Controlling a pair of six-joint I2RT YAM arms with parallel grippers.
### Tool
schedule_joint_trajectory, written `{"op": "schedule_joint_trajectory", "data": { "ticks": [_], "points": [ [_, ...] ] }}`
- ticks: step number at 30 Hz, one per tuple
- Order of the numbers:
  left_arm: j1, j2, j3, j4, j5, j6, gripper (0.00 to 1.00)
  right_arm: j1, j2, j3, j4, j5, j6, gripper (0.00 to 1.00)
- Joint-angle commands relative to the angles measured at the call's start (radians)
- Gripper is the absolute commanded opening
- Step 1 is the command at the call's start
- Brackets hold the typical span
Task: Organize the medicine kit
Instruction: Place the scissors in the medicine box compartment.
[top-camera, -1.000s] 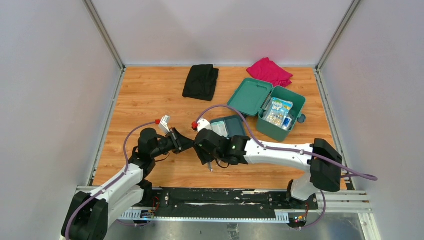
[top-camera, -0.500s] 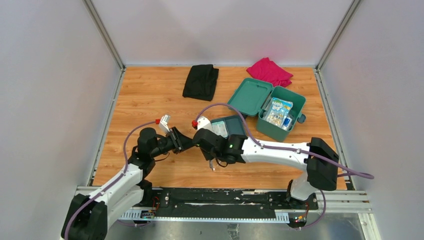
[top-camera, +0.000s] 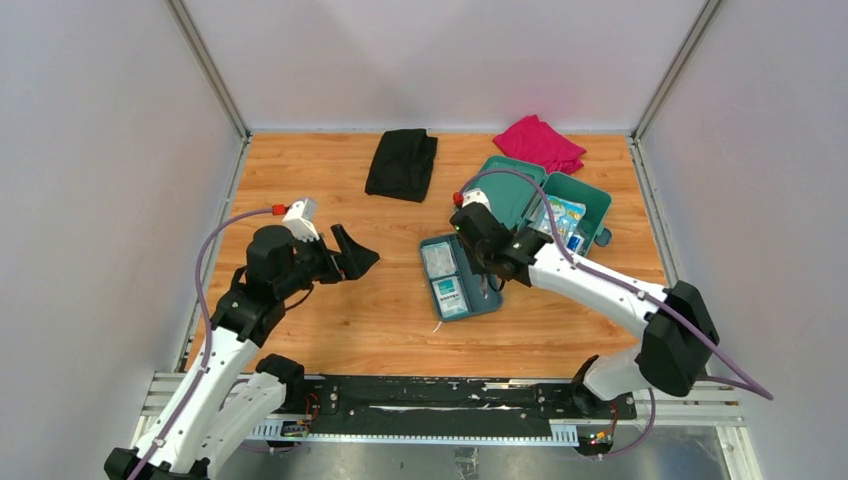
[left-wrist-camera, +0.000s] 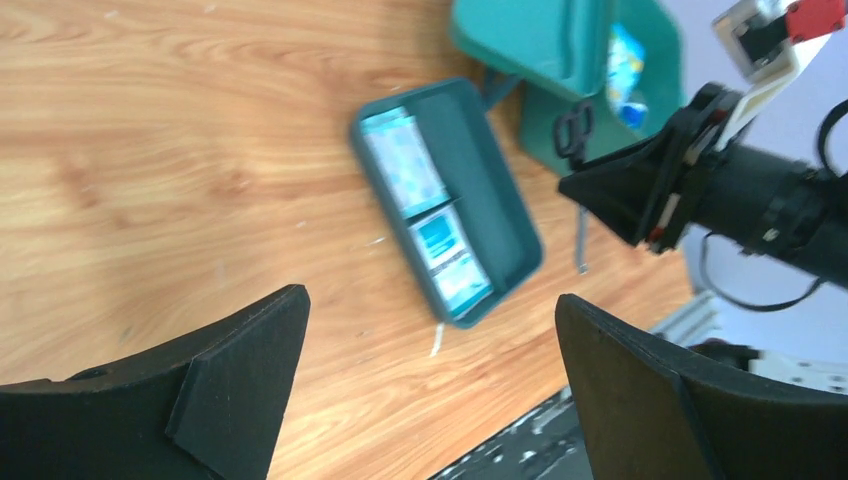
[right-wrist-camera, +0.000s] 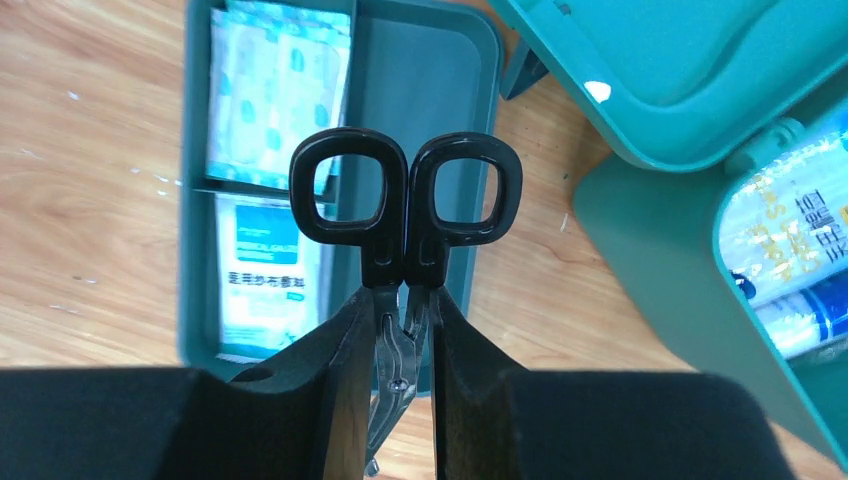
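Scissors (right-wrist-camera: 405, 200), pinched in the right gripper (right-wrist-camera: 400, 312), hang over the half-filled inner tray (right-wrist-camera: 430, 90) at centre; left gripper (top-camera: 355, 250) gapes empty at nine o'clock; medicine kit (top-camera: 548, 262), two o'clock, awaits tray and closing.

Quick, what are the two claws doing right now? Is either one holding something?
Left claw: open, holding nothing.
Right claw: closed on the black-handled scissors.
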Motion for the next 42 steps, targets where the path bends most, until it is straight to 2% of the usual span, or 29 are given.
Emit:
{"op": "schedule_joint_trajectory", "data": {
  "ticks": [1, 6, 12, 15, 17, 20, 23, 26, 29, 33, 37, 42],
  "points": [
    [-0.003, -0.007, 0.066, -0.249, -0.154, 0.136, 1.00, -0.063, 0.080, 0.001, -0.045, -0.133, -0.161, 0.00],
    [-0.003, 0.001, 0.138, -0.354, -0.271, 0.219, 1.00, -0.108, 0.191, 0.040, -0.055, -0.180, -0.184, 0.00],
    [-0.003, -0.016, 0.136, -0.351, -0.253, 0.225, 1.00, -0.132, 0.304, 0.073, -0.052, -0.177, -0.128, 0.00],
    [-0.003, -0.025, 0.126, -0.335, -0.247, 0.221, 1.00, -0.144, 0.364, 0.118, -0.056, -0.171, -0.111, 0.05],
    [-0.003, -0.027, 0.125, -0.335, -0.246, 0.220, 1.00, -0.148, 0.389, 0.132, -0.061, -0.176, -0.091, 0.12],
    [-0.003, -0.033, 0.128, -0.333, -0.232, 0.227, 1.00, -0.149, 0.383, 0.136, -0.079, -0.165, -0.063, 0.41],
    [-0.003, -0.042, 0.128, -0.330, -0.230, 0.231, 1.00, -0.148, 0.333, 0.132, -0.105, -0.137, -0.044, 0.49],
    [-0.003, -0.036, 0.138, -0.332, -0.220, 0.233, 1.00, -0.148, 0.272, 0.139, -0.148, -0.130, -0.030, 0.49],
    [-0.003, -0.017, 0.197, -0.357, -0.188, 0.256, 1.00, -0.145, 0.201, 0.127, -0.148, -0.189, -0.019, 0.42],
    [-0.003, -0.020, 0.245, -0.361, -0.242, 0.291, 1.00, -0.119, 0.162, 0.103, -0.126, -0.265, 0.004, 0.40],
    [-0.003, -0.028, 0.222, -0.361, -0.307, 0.319, 1.00, -0.087, 0.157, 0.064, -0.090, -0.236, 0.032, 0.39],
    [-0.003, -0.043, 0.198, -0.352, -0.321, 0.331, 1.00, -0.067, 0.150, 0.010, -0.014, -0.220, 0.054, 0.39]
  ]
}}
